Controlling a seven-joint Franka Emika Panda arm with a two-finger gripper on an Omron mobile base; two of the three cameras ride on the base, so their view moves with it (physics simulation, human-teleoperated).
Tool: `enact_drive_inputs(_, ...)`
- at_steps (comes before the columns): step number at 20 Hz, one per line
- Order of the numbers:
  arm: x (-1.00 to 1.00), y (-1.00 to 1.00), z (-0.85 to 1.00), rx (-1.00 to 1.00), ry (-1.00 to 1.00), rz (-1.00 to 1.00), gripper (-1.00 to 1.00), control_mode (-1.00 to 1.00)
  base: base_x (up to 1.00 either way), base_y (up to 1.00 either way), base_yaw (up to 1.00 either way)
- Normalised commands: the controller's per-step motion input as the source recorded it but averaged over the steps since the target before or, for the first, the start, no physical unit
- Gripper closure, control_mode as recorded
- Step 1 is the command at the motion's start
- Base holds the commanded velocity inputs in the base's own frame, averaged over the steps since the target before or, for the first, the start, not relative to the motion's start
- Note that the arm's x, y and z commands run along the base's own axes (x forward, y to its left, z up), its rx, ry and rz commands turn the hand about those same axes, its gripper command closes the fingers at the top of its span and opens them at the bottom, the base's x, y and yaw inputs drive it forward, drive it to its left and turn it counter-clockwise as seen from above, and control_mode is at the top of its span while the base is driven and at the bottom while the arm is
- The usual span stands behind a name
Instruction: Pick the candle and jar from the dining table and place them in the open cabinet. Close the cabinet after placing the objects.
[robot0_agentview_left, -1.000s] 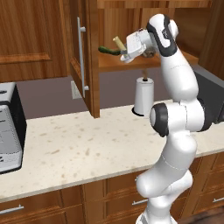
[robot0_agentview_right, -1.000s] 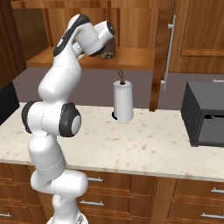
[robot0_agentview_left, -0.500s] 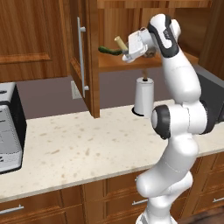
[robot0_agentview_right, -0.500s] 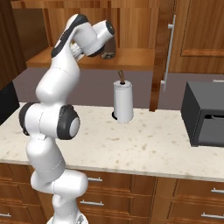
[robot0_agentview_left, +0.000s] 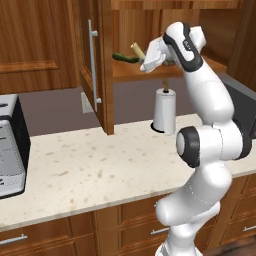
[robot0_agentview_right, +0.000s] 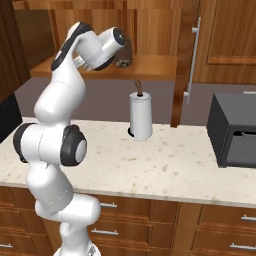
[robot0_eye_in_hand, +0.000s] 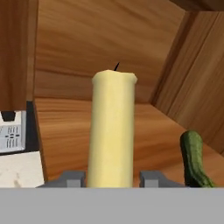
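My gripper (robot0_eye_in_hand: 111, 179) is shut on the candle (robot0_eye_in_hand: 111, 131), a pale-yellow cylinder with a dark wick that stands between the fingers. In the left base view the gripper (robot0_agentview_left: 143, 60) reaches left into the open cabinet (robot0_agentview_left: 100, 65), holding the candle (robot0_agentview_left: 136, 48) tilted just above the shelf (robot0_agentview_left: 131, 71). From the right base side the hand hovers over the same shelf (robot0_agentview_right: 150, 67). A small dark thing (robot0_agentview_right: 122, 62) sits on the shelf beside the hand; I cannot tell whether it is the jar. The dining table is out of view.
A green cucumber (robot0_eye_in_hand: 192, 157) lies on the shelf left of the candle (robot0_agentview_left: 125, 57). A white paper-towel roll (robot0_agentview_left: 164, 112) stands on the speckled counter (robot0_agentview_left: 90, 165) under the cabinet. A silver appliance (robot0_agentview_left: 10, 145) sits far left, a dark box (robot0_agentview_right: 235, 130) far right.
The hand with the candle has shifted only very slightly inside the cabinet. The grip is the same.
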Motion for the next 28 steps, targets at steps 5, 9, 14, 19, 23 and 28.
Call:
enact_drive_inputs(5, 0.32, 0.00, -0.12, 0.03, -0.02, -0.13, 1.00, -1.00, 0.00, 0.00, 0.00)
enact_drive_inputs(9, 0.43, 0.00, -0.16, 0.01, -0.05, -0.11, 1.00, -1.00, 0.00, 0.00, 0.00)
enact_drive_inputs(14, 0.52, 0.00, -0.21, 0.01, -0.03, -0.10, 1.00, -1.00, 0.00, 0.00, 0.00)
enact_drive_inputs(19, 0.37, 0.00, -0.30, 0.03, -0.01, -0.09, 1.00, -1.00, 0.00, 0.00, 0.00)
enact_drive_inputs(23, 0.09, 0.00, -0.41, 0.06, 0.00, -0.05, 1.00, -1.00, 0.00, 0.00, 0.00)
enact_drive_inputs(28, 0.01, 0.00, -0.51, 0.05, 0.00, -0.03, 1.00, -1.00, 0.00, 0.00, 0.00)
